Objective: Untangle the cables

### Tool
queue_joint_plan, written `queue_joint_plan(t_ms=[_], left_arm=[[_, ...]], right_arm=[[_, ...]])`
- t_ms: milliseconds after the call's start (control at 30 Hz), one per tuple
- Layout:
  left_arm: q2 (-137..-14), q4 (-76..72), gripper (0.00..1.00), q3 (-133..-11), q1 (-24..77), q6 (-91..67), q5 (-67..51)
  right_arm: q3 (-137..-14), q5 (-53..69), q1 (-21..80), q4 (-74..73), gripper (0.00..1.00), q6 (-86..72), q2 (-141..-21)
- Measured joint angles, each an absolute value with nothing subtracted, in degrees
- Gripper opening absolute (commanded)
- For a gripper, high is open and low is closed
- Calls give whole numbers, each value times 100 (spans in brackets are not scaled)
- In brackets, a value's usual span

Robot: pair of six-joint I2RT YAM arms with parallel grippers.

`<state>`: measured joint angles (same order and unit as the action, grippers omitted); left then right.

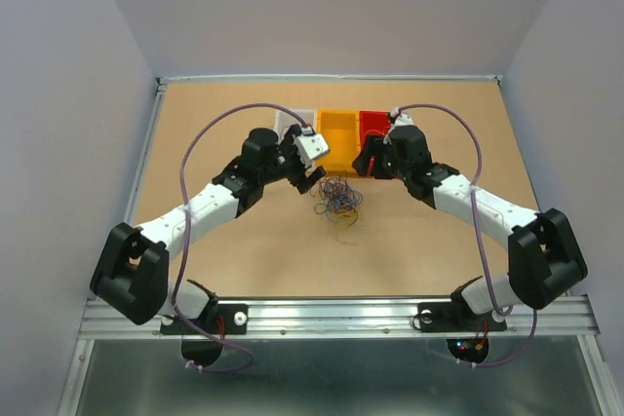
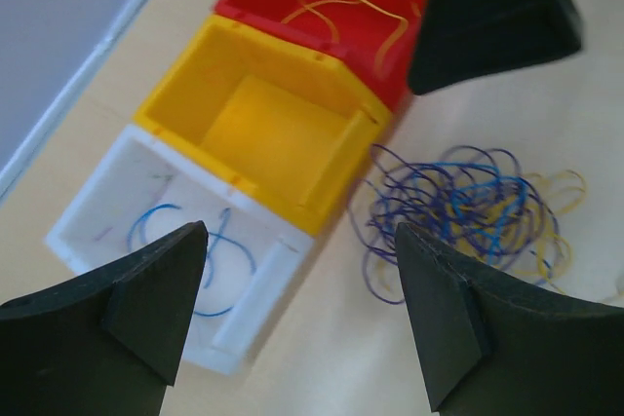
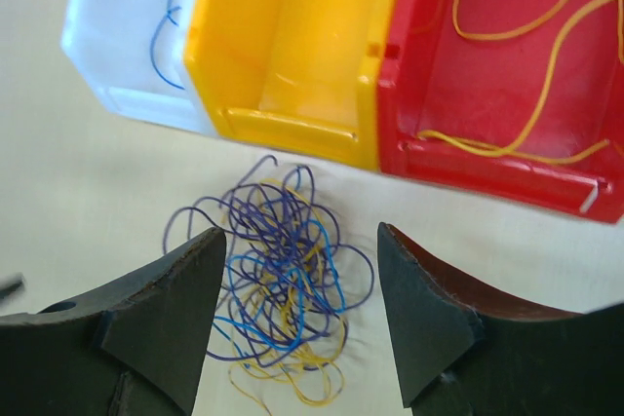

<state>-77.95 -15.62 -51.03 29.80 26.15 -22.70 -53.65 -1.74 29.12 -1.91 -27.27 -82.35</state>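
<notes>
A tangle of thin blue, purple and yellow cables (image 1: pixel 336 197) lies on the table just in front of the bins. My left gripper (image 1: pixel 310 174) hovers to its left, open, and in the left wrist view a corner of the white bin and some table show between its fingers, with the tangle (image 2: pixel 468 211) off to the right. My right gripper (image 1: pixel 369 163) hangs at the tangle's right. In the right wrist view the right gripper (image 3: pixel 300 231) is open above the tangle (image 3: pixel 283 289) and grips nothing.
Three bins stand in a row behind the tangle: a white bin (image 2: pixel 88 231) with a blue wire (image 2: pixel 180 241), a yellow bin (image 2: pixel 263 124) with nothing in it, and a red bin (image 3: pixel 487 158) with yellow-orange wires (image 3: pixel 526 56). A raised rim (image 1: pixel 151 143) borders the table.
</notes>
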Motion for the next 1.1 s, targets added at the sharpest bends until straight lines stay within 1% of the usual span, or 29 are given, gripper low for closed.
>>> queue_joint_plan(t_ms=[100,233,400,567,867,933,967,1033,1067,1100], left_arm=[[-7800,-1341,88,-4816,3343,2945,-2401],[-8049,-969,83,-4766,3330,3063,-2416],[-8665,-738,83,-4998,3317,3063,-2416],[-9100,-545,83,-5192,3317,3059,-2506],[-9131,-469,81,-5308,3317,3039,-2810],[-9148,-460,77,-5382,3317,3013,-2891],[-9177,-460,71,-5441,3317,2991,-2928],[-9253,-464,64,-5540,3317,2956,-2943],[-9330,-478,52,-5610,3317,2941,-2936],[-9419,-489,43,-5662,3317,2932,-2921]], right_arm=[[-5092,-281,2906,-130,69,-2812,-8117],[-4842,-617,2895,-60,69,-2902,-7778],[-4722,-867,2895,161,69,-2982,-7354],[-4713,-895,2895,224,69,-2993,-7330],[-4713,-891,2895,233,69,-3004,-7402],[-4713,-891,2895,237,69,-3004,-7402],[-4713,-891,2895,237,69,-3004,-7402],[-4713,-893,2895,246,69,-3004,-7402],[-4713,-893,2895,248,69,-3004,-7402],[-4713,-893,2895,252,69,-3004,-7402]])
